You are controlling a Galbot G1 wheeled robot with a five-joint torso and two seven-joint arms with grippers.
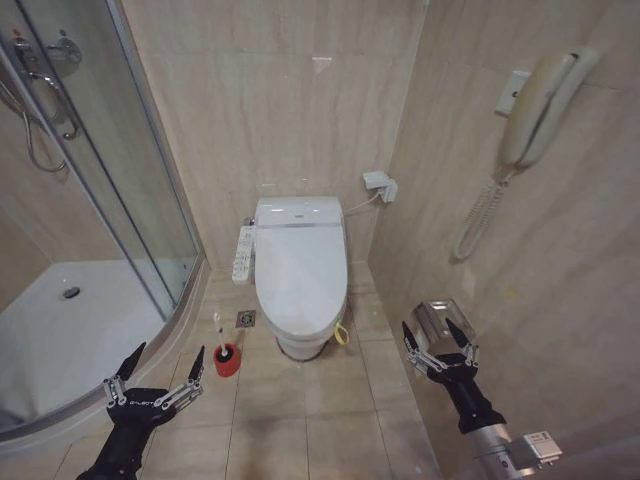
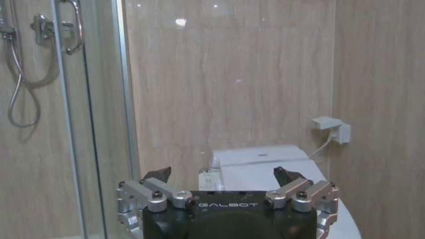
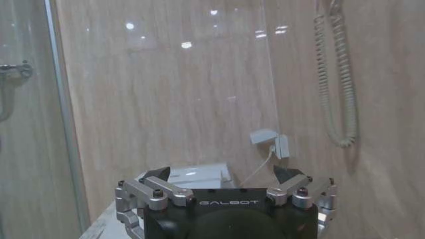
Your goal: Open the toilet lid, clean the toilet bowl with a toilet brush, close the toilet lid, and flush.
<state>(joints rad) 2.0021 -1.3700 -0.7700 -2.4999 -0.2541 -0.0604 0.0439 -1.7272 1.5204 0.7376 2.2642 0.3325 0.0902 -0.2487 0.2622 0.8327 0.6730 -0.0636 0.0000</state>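
Note:
The toilet lid is a glossy white oval, lying shut over the toilet bowl against the back wall. The toilet brush stands on the floor left of the bowl, its thin white handle rising from a small red cup holder. My left gripper hovers open well above the floor, just left of the red holder, holding nothing. My right gripper is open at the lower right, beside the side wall and right of the bowl. In the left wrist view the lid shows past my open left gripper.
A curved glass shower enclosure with a white tray fills the left. A long white button panel hangs left of the seat. A wall phone with coiled cord and a metal paper holder are on the right wall. Tiled floor lies before the toilet.

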